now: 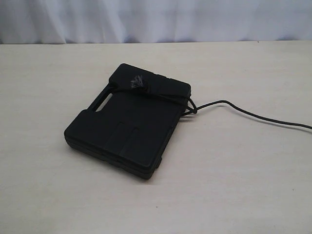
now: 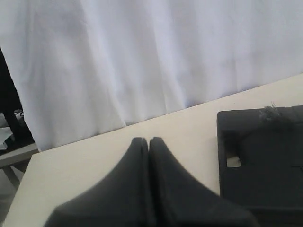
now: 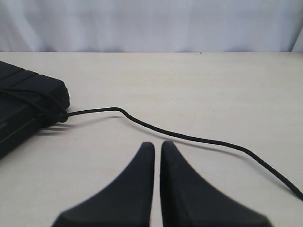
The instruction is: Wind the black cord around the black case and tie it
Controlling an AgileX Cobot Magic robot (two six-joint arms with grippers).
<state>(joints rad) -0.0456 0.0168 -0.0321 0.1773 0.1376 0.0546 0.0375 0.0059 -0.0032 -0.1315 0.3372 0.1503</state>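
Observation:
The black case (image 1: 129, 122) lies flat on the table, its slot handle on the left edge. The black cord (image 1: 253, 115) crosses the case's far end, with a frayed grey tuft (image 1: 137, 83) on top and a knot (image 1: 192, 110) at the case's right corner; its free length trails off to the right. In the left wrist view my left gripper (image 2: 148, 140) is shut and empty, apart from the case (image 2: 265, 161). In the right wrist view my right gripper (image 3: 156, 144) is shut and empty, just short of the cord (image 3: 189, 137) running from the case (image 3: 28, 101). Neither gripper shows in the exterior view.
The beige table (image 1: 234, 185) carries only the case and cord. A white curtain (image 1: 156, 19) hangs behind the table's far edge. In the left wrist view a dark stand (image 2: 9, 118) shows beyond the table's end.

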